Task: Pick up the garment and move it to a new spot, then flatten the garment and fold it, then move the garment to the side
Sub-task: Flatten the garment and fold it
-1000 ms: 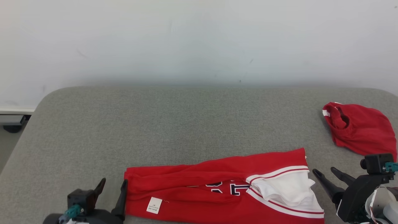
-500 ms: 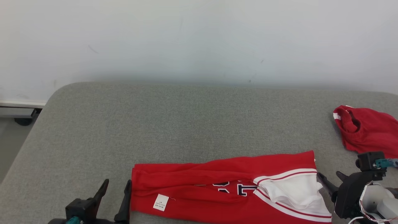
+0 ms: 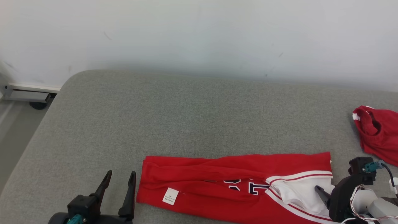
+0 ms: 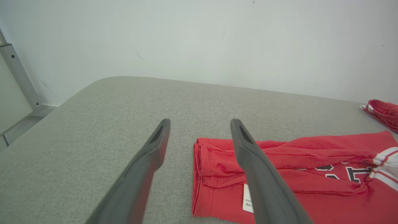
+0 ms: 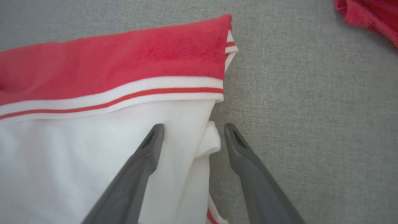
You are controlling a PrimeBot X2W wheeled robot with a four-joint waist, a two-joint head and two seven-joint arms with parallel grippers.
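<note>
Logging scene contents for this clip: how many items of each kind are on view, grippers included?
Garments: 2, the folded red-and-white garment and a crumpled red garment
Grippers: 2, the left gripper and the right gripper, both open
Padded grey surface: 1
Total: 5

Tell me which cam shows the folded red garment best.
Head view: the garment lies nearly end to end on the grey cushion, its near edge cropped. Left wrist view gives its left end and label, partly behind a finger. Right wrist view gives the white, striped right end up close.
</note>
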